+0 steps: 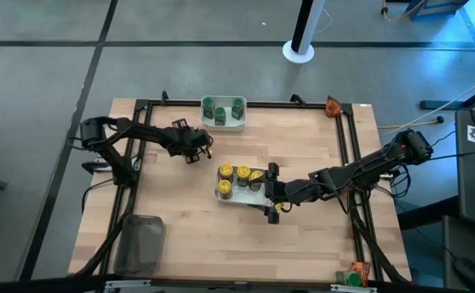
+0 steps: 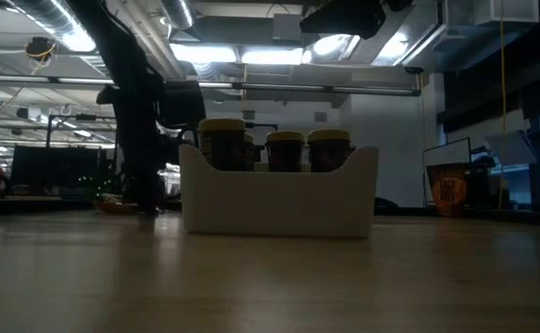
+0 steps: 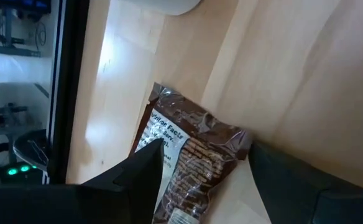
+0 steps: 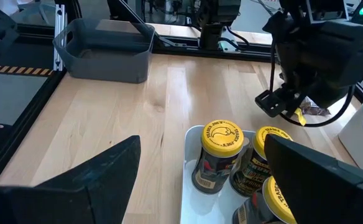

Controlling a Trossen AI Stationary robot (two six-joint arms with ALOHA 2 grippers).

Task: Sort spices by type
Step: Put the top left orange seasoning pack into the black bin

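A brown packet (image 3: 191,158) lies flat on the wooden table, left of centre (image 1: 211,152). My left gripper (image 3: 206,186) (image 1: 198,151) slants down over it, open, with a finger on either side of the packet. A white bowl (image 1: 221,193) at the centre holds several yellow-capped jars (image 4: 220,135) (image 2: 224,129). A second white bowl (image 1: 239,124) at the far edge holds green-capped jars (image 1: 220,112). My right gripper (image 4: 200,149) (image 1: 272,192) hovers open just right of the centre bowl, touching nothing.
A clear grey tray (image 1: 140,242) (image 4: 104,50) stands at the near left. A small orange item (image 1: 333,106) sits at the far right corner, another item (image 1: 355,275) at the near right. A dark frame rail (image 1: 347,146) borders the table. Bare wood lies between tray and centre bowl.
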